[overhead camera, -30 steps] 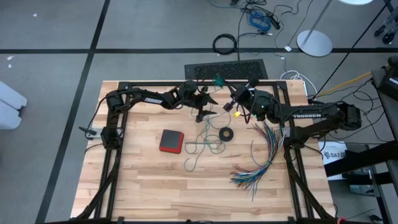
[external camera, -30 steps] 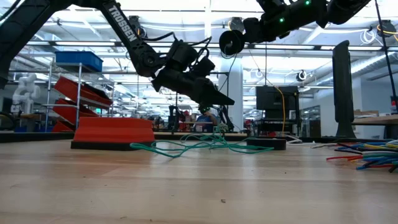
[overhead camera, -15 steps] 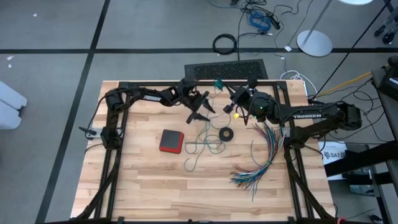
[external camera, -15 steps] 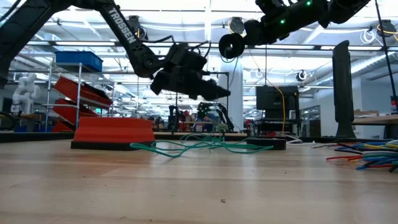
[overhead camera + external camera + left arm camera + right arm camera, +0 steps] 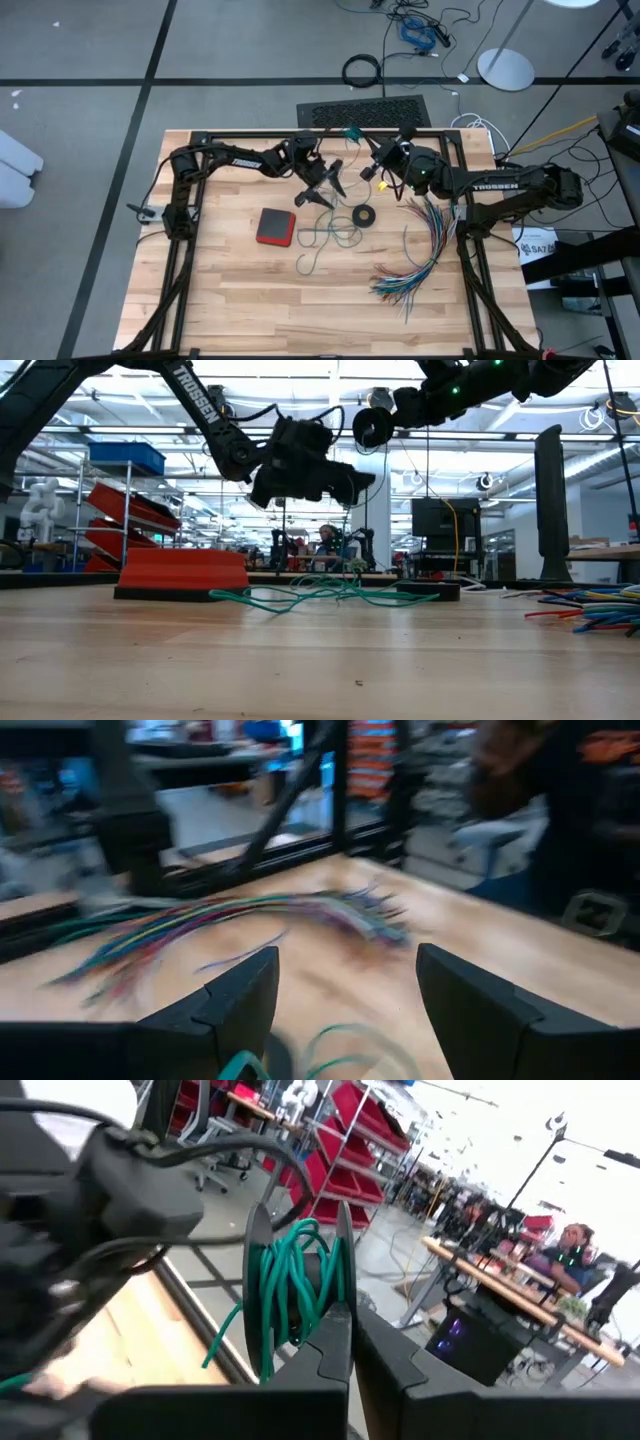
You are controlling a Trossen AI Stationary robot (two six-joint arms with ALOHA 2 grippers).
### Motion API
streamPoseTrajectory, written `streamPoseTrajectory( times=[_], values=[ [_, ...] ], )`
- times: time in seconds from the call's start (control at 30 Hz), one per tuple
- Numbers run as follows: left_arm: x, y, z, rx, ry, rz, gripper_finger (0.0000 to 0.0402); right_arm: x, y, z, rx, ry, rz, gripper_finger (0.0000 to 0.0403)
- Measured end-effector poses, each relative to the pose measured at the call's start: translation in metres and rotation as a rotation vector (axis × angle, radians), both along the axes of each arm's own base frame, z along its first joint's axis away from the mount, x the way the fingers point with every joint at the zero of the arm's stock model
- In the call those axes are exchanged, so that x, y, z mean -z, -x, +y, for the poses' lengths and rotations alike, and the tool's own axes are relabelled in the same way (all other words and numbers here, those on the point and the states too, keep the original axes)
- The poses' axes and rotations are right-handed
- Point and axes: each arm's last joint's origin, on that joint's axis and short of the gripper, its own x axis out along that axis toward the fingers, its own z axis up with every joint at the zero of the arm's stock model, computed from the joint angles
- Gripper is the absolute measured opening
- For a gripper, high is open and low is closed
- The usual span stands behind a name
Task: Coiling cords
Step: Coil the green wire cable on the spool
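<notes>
Bare table (image 5: 230, 300) lies open at the near left; the fanned wires (image 5: 420, 250) crowd the right.

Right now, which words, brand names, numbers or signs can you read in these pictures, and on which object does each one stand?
"TROSSEN": white letters on the left arm, readable in the low view.
"TROSSEN": white letters on the right arm, small but readable in the high view.
Print on the left arm in the high view: "TROSSEN", small but readable.
White label beside the table: roughly "SAT", partly cut off.

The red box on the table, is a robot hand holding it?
No, the red box lies alone on the table, away from both hands.
</notes>
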Motion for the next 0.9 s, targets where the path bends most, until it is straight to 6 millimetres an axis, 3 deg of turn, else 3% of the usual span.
streamPoseTrajectory(
  times=[0.3, 0.6, 0.73, 0.9],
  values=[
    [-0.016, -0.009, -0.026, 0.203, 0.062, -0.062, 0.0244, -0.006, 0.0, 0.0, 0.002, 0.051, -0.024, 0.0],
    [-0.043, -0.005, -0.019, 0.174, 0.056, -0.188, 0.0244, -0.006, -0.001, 0.006, -0.023, 0.043, -0.031, 0.0],
    [-0.046, -0.002, -0.018, 0.201, 0.09, -0.147, 0.0244, -0.006, -0.001, 0.007, -0.023, 0.049, -0.026, 0.0],
    [-0.043, -0.007, -0.042, 0.365, 0.118, -0.049, 0.0244, -0.01, 0.0, 0.006, -0.011, 0.079, -0.037, 0.0]
  ],
)
